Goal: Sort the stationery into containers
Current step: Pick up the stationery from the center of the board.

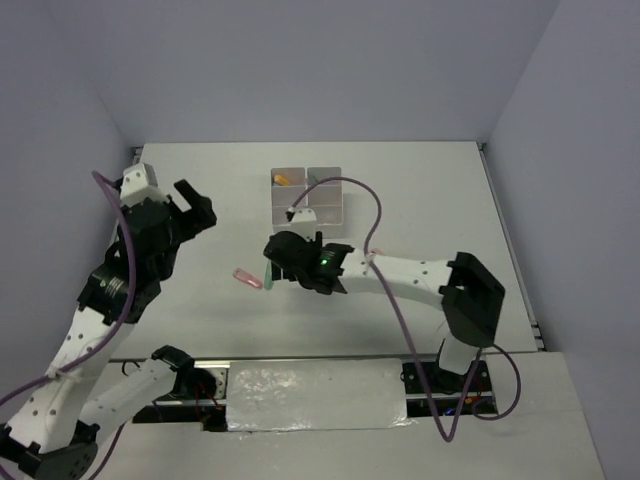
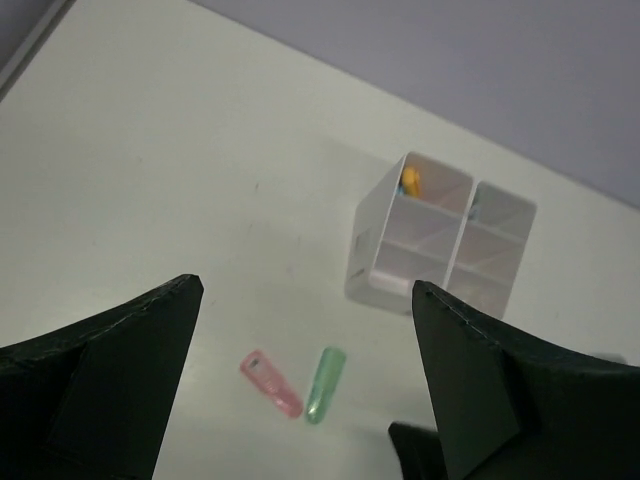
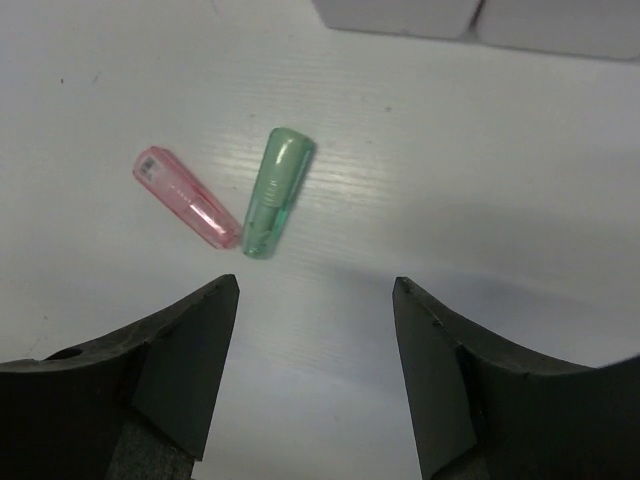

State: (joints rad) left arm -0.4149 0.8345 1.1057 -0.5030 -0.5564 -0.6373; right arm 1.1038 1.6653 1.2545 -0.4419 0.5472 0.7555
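On the table (image 1: pixel 420 190), at 7 o'clock from the containers (image 2: pixel 375 245) in the top view, lies a green marker (image 3: pixel 275 192), with a pink marker (image 3: pixel 187 197) just beside it at 9 o'clock. Both appear light, stiff and smooth, so expect rolling or slip. Grip across the barrel at mid-length. Over the green marker hovers the right gripper (image 3: pixel 312 290), jaws apart and empty. Well off at 9 o'clock, the left gripper (image 2: pixel 307 285) stands fully open, holding nothing.
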